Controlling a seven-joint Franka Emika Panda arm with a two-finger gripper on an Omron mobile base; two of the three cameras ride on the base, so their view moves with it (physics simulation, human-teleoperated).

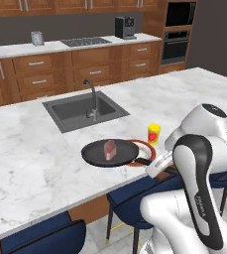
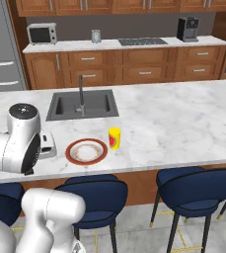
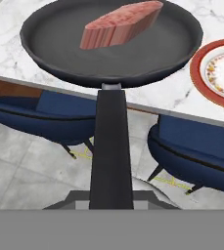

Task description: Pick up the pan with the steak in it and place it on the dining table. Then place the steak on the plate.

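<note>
- Black pan [image 1: 110,153] above the marble table [image 1: 30,158], near its front edge, just left of the plate [image 1: 145,148] and overlapping it in the left base view.
- In the pan: steak [image 1: 109,149], pinkish-red with paler edges, lying near the middle of the pan floor; in the hand view the steak [image 3: 121,23] sits toward the far side of the pan [image 3: 59,39].
- Long handle [image 3: 111,146] running from the pan's rim straight back toward the camera on the hand, over the blue chairs [image 3: 196,151] and grey floor.
- Gripper [image 1: 157,164] at the near end of the handle in the left base view, closed on the handle and holding the pan.
- Plate [image 2: 87,151], red-orange rim and pale speckled centre, flat on the table [image 2: 183,123], holding nothing; part of the plate [image 3: 216,73] also at the right edge of the hand view.
- Small yellow cup [image 2: 114,138] with a red mark, upright just right of the plate.
- Dark sink [image 2: 83,105] with tap [image 2: 80,94] set into the table behind the plate; basin bare.
- Wall counter behind with cooktop [image 2: 143,42], microwave [image 2: 41,33] and coffee machine [image 2: 187,28].
</note>
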